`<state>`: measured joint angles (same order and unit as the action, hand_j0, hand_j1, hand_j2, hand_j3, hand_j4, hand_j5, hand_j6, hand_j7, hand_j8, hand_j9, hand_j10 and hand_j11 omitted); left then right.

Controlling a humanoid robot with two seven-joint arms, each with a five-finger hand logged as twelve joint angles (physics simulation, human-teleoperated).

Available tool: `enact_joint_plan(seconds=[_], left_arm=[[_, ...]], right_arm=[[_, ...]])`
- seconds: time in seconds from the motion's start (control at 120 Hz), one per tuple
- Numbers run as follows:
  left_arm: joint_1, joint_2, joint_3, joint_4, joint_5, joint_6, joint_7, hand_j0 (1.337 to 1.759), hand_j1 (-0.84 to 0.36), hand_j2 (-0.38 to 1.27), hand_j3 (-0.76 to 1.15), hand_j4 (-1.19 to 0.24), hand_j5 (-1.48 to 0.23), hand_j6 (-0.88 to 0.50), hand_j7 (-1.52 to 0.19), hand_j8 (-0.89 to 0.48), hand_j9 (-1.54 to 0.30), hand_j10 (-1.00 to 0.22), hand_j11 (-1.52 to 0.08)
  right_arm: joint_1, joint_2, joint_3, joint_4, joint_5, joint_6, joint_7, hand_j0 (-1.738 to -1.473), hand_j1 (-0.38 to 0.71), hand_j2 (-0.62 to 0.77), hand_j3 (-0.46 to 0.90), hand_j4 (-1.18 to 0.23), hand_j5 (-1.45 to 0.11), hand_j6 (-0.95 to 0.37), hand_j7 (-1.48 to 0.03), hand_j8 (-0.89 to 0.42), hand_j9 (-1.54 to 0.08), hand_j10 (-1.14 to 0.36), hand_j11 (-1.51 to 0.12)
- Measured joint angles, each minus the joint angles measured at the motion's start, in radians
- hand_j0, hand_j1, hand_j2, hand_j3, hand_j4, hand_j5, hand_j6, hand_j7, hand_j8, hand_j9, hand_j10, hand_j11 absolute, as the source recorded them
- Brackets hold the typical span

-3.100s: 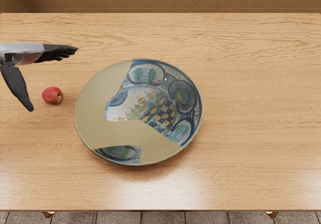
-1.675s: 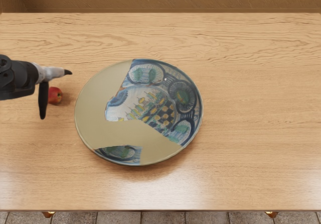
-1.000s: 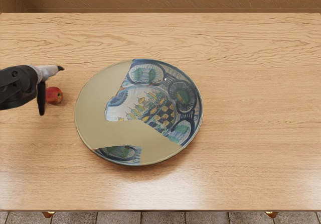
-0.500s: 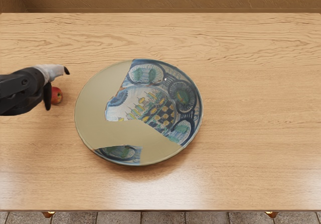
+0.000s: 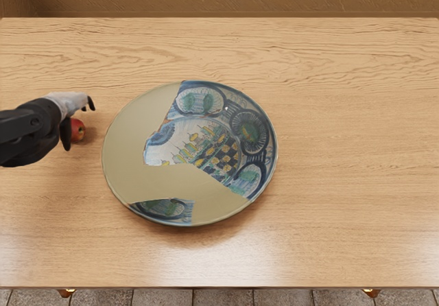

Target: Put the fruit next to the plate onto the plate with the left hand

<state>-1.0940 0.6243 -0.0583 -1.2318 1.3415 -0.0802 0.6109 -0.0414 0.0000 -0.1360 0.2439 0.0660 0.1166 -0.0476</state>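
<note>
left robot hand (image 5: 68, 108): over fruit (image 5: 78, 130), grasp cannot be told | fruit: on desk (image 5: 343, 79), just left of plate (image 5: 127, 162)

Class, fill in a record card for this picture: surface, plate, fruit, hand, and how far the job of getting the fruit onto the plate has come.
surface: wooden table
plate: large, round, part plain tan, part painted pattern, nothing on it
fruit: small, red, on the table left of the plate, apart from its rim
left hand: at the fruit, partly hiding it; grip cannot be told
right arm: out of view
job: fruit not yet on the plate
</note>
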Motion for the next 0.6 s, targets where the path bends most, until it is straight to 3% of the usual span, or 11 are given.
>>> enact_joint_plan(seconds=[0.6], left_arm=[[0.018, -0.003, 0.062, 0.003, 0.003, 0.109, 0.0, 1.658, -0.09, 0.08, 0.0, -0.38, -0.49, -0.38, -0.49, -0.38, -0.49, -0.38, -0.48]], right_arm=[[0.0, 0.0, 0.0, 0.001, 0.0, 0.0, 0.0, -1.658, -0.33, 0.0, 0.0, -0.01, -0.02, -0.01, -0.02, -0.01, -0.02, -0.01, -0.02]])
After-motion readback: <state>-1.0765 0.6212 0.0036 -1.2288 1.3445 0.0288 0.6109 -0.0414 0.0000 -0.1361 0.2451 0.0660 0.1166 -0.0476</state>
